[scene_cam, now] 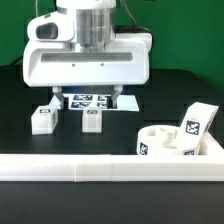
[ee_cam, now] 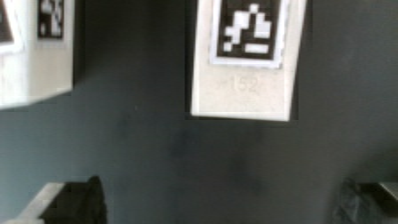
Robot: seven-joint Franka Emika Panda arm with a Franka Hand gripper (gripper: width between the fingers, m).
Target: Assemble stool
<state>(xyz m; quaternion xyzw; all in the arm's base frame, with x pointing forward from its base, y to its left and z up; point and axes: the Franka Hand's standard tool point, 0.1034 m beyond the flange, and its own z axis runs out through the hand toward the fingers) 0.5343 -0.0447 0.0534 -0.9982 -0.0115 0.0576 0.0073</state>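
The round white seat (scene_cam: 160,143), with holes in it, lies at the exterior view's right. One tagged leg (scene_cam: 201,119) leans on its rim. Two more short white legs (scene_cam: 44,119) (scene_cam: 93,119) lie on the black table below my gripper (scene_cam: 92,97). The gripper hangs above and in front of them, open and holding nothing. In the wrist view a tagged leg (ee_cam: 244,60) lies ahead of the gripper (ee_cam: 222,205), apart from it, and part of another white piece (ee_cam: 32,50) shows at the edge. Both dark fingertips (ee_cam: 71,203) stand wide apart.
The marker board (scene_cam: 78,101) lies flat behind the two legs. A long white rail (scene_cam: 90,169) runs across the front of the table, with a corner turning back by the seat.
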